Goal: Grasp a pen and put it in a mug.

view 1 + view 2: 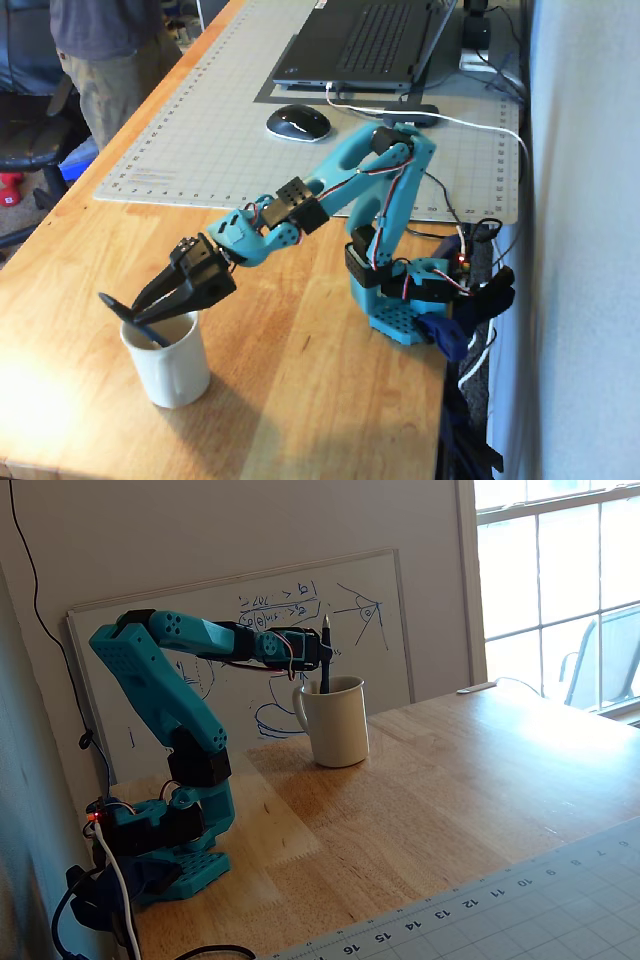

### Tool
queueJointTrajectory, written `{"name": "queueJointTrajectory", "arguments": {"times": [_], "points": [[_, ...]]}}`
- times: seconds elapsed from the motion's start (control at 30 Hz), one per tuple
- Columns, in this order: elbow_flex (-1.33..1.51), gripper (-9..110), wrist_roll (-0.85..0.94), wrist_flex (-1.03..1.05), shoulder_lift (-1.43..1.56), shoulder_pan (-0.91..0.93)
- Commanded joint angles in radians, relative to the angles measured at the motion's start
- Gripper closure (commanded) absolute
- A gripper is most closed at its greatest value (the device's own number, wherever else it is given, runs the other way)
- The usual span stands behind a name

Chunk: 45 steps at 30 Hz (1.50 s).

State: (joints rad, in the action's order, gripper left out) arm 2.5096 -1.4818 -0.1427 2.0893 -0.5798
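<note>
The white mug (172, 375) stands on the wooden table near its front edge in a fixed view. It also shows in a fixed view (338, 730) in front of a whiteboard. The dark pen (115, 304) is held in my gripper (142, 311), with its lower end inside the mug's mouth. In a fixed view the pen (325, 640) stands nearly upright above the mug's rim, with my gripper (320, 660) right beside it. The jaws are shut on the pen's shaft. The pen's lower end is hidden inside the mug.
A grey cutting mat (200, 150) carries a laptop (360, 40) and a mouse (297, 122) behind the arm. A person (105, 60) stands at the table's left edge. A whiteboard (240, 670) leans on the wall. Cables (470, 130) run by the arm's base (400, 300).
</note>
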Motion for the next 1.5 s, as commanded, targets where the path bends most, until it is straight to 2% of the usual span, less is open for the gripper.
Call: {"name": "queueJointTrajectory", "arguments": {"times": [0.0,0.17,0.37,0.73,0.97,1.17,1.3,1.47], "points": [[0.011,90,0.014,-0.023,0.133,0.003],[0.08,87,0.041,0.003,0.264,0.049],[0.138,87,0.345,0.204,0.436,0.173],[0.146,87,0.946,0.885,0.744,0.413],[0.156,87,1.308,1.232,0.864,0.588],[0.258,87,1.373,1.428,1.019,0.627],[0.365,88,1.387,1.433,1.115,0.629],[0.402,96,1.388,1.43,1.183,0.63]]}}
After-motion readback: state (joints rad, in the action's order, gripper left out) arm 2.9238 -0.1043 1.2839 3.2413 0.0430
